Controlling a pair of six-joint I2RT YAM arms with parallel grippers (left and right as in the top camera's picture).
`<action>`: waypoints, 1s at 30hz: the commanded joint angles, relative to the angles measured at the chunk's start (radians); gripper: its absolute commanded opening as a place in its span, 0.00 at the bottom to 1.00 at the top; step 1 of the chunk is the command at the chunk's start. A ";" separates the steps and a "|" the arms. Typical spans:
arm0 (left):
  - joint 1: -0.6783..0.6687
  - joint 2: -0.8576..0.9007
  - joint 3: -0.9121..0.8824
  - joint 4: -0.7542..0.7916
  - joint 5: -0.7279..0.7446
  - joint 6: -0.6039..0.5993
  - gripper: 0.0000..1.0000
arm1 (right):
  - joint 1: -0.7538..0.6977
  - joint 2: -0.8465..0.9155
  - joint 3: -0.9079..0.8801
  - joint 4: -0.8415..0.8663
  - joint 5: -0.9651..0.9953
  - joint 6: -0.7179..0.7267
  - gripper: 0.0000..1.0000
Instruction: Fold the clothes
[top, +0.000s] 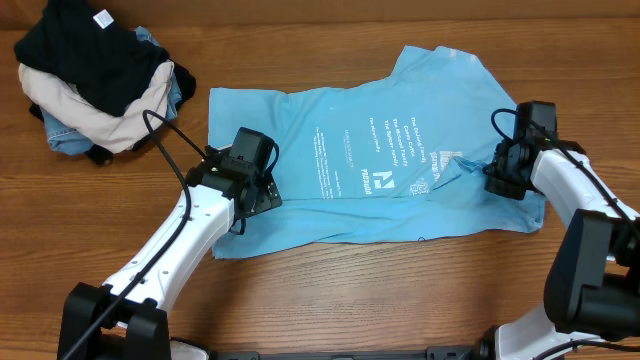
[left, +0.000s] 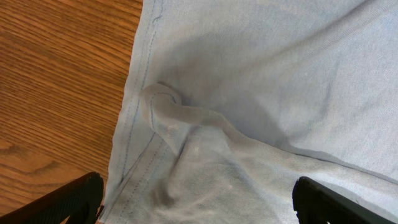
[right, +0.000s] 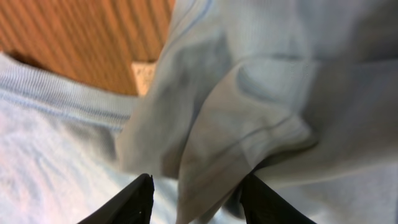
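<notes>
Right gripper (right: 198, 190) is part open around a bunched T-shirt (top: 350, 130) fold; left gripper (left: 198, 186) gapes.

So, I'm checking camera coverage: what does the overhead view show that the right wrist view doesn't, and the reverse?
Only overhead: the whole sky-blue T-shirt spread flat with its white print, the open left gripper at its hem, and the pile of black, cream and denim garments.
Only right wrist: a fabric fold bunched between the right gripper fingers, the ribbed collar, and a pale tag.
Both: the shirt and the wooden table.
</notes>
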 joint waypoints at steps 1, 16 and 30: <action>0.005 -0.001 0.008 0.002 0.003 0.016 1.00 | -0.013 0.008 -0.005 -0.013 0.047 -0.010 0.48; 0.005 -0.001 0.008 0.005 0.003 0.016 1.00 | -0.013 0.034 -0.005 -0.005 0.050 -0.010 0.20; 0.005 -0.001 0.008 0.009 0.003 0.023 1.00 | -0.014 0.034 0.076 0.216 0.054 -0.695 0.15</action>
